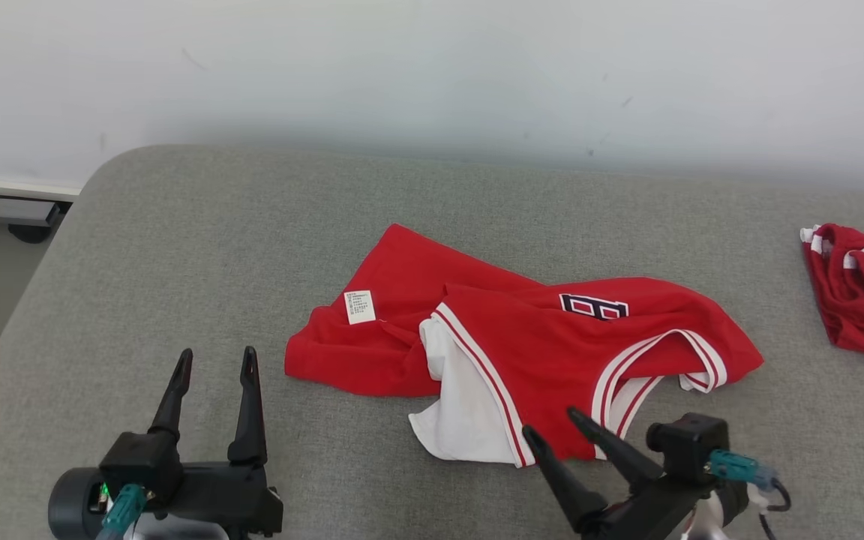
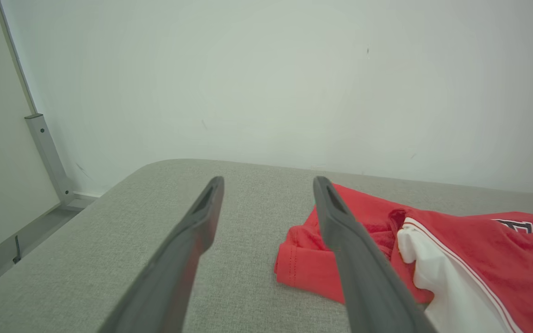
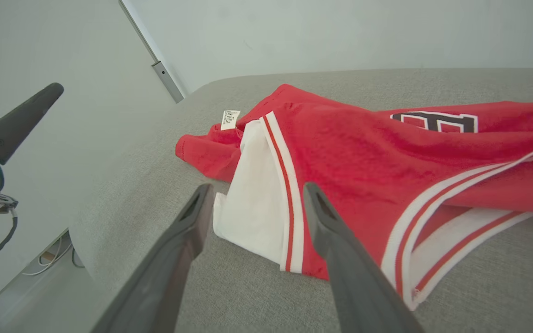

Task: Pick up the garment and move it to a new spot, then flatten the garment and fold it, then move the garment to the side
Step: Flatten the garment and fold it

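The garment (image 1: 522, 337) is a red jersey with white and red striped trim, a white panel and a dark number, lying crumpled in the middle of the grey cushion (image 1: 177, 247). A white care label (image 1: 361, 307) shows on its left part. My left gripper (image 1: 216, 360) stands open at the lower left, well clear of the cloth. My right gripper (image 1: 550, 421) is open too, its fingertips just at the garment's near hem. The left wrist view has the garment (image 2: 433, 249) to the right of the fingers. In the right wrist view the garment (image 3: 363, 157) lies just beyond the open fingers.
A second red garment (image 1: 863, 289) with white trim lies at the cushion's far right edge. A pale wall (image 1: 432, 67) runs behind the cushion. Floor and a metal frame (image 1: 12, 210) show past the cushion's left edge.
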